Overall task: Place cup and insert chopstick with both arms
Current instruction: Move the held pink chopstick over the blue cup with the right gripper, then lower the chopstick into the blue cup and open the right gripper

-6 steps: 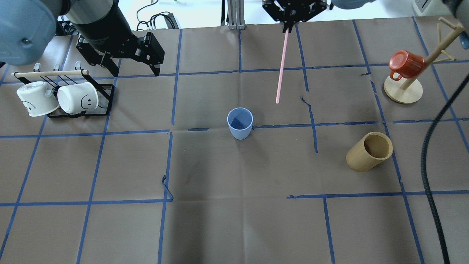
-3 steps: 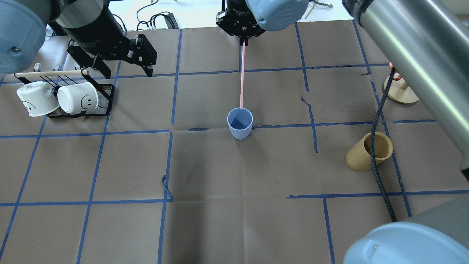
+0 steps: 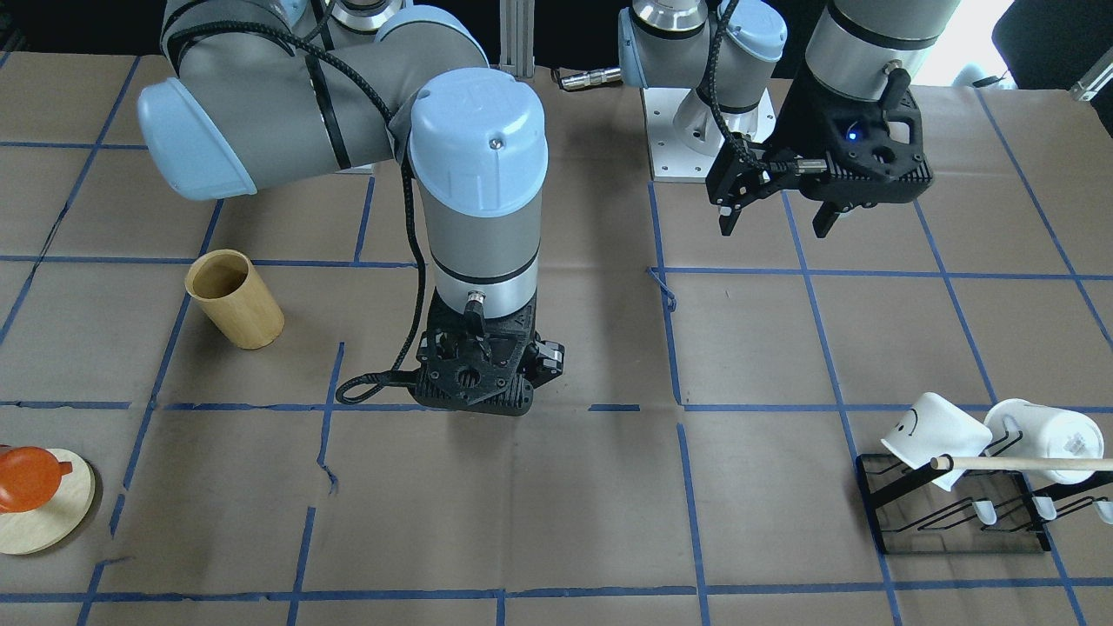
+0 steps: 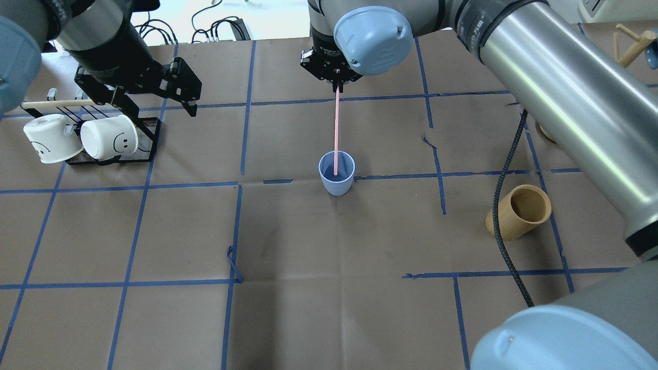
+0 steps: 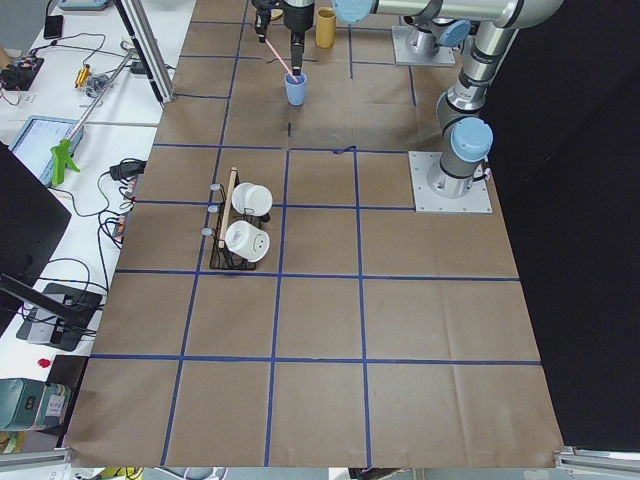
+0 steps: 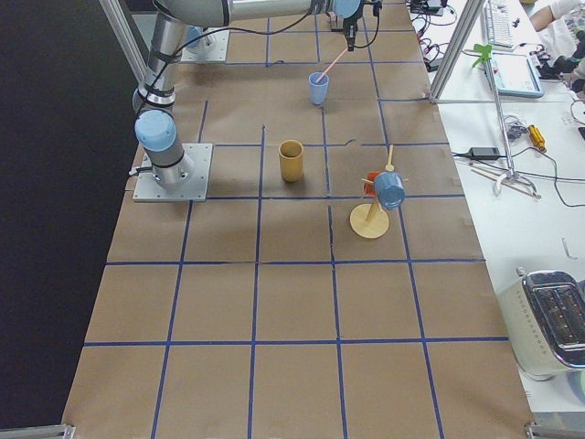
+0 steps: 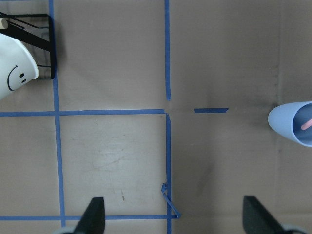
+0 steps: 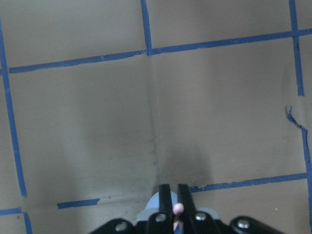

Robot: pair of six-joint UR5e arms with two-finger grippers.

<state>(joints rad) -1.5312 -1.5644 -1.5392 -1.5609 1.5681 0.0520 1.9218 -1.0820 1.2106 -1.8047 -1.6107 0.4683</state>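
The light blue cup (image 4: 336, 181) stands upright mid-table; it also shows in the left wrist view (image 7: 292, 127). My right gripper (image 4: 337, 88) is shut on the top of the pink chopstick (image 4: 336, 133), whose lower end is inside the cup. In the right wrist view the fingers (image 8: 165, 197) pinch the chopstick (image 8: 178, 208) above the cup rim (image 8: 150, 204). In the front view the right gripper (image 3: 474, 387) hides the cup. My left gripper (image 4: 162, 109) is open and empty, left of the cup and nearer my bases.
A tan wooden cylinder (image 4: 518, 212) stands to the right of the cup. A black rack with two white mugs (image 4: 82, 136) and a wooden dowel sits at the left. A mug tree (image 6: 373, 206) with a red mug stands at the far right. The right arm's cable (image 4: 506, 205) hangs near the cylinder.
My right gripper swung left to above the cup and lowered the chopstick's tip into it. My left gripper drew back to the left.
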